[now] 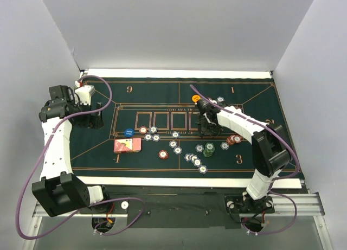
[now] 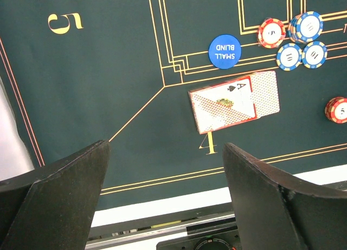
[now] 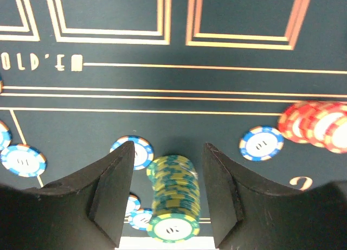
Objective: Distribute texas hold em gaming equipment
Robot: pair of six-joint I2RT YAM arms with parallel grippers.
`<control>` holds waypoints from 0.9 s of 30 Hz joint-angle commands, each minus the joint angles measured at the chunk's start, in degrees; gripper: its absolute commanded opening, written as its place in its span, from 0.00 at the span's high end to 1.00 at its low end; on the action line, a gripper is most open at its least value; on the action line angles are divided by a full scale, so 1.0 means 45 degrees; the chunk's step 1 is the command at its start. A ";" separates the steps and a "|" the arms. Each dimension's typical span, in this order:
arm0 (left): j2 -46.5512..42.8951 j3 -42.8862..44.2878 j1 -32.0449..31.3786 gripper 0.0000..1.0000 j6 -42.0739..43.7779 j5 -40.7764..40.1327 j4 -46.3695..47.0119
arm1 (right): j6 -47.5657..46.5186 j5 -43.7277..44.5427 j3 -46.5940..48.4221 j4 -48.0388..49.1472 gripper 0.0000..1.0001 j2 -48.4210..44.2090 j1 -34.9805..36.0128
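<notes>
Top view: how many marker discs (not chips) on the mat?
2. The blue small-blind disc sits just beyond the cards, left of centre. The orange disc lies farther back, beside the right arm. The arm may hide others.

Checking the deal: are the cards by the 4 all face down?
No: the ace of spades lies face up; the card beside it shows a red back.

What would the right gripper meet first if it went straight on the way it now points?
Probably the green chip stack, which stands in front of the right gripper; the felt mat is beneath. Depth is unclear in the wrist view.
</notes>
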 commanded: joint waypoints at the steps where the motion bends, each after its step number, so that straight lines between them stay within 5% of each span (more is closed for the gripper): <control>1: -0.0258 0.0586 0.0094 0.04 0.0126 -0.0040 -0.0011 | -0.0648 -0.1294 0.0740 -0.0582 0.52 0.0966 0.0197; 18: -0.0004 0.1075 0.0094 0.04 0.0205 -0.0196 -0.0147 | -0.1880 -0.3071 0.1210 -0.1678 0.45 0.2354 0.0647; 27: -0.0102 0.0919 0.0074 0.04 0.0341 -0.0313 -0.0128 | -0.1881 -0.1708 0.1484 -0.2186 0.55 0.2941 0.0628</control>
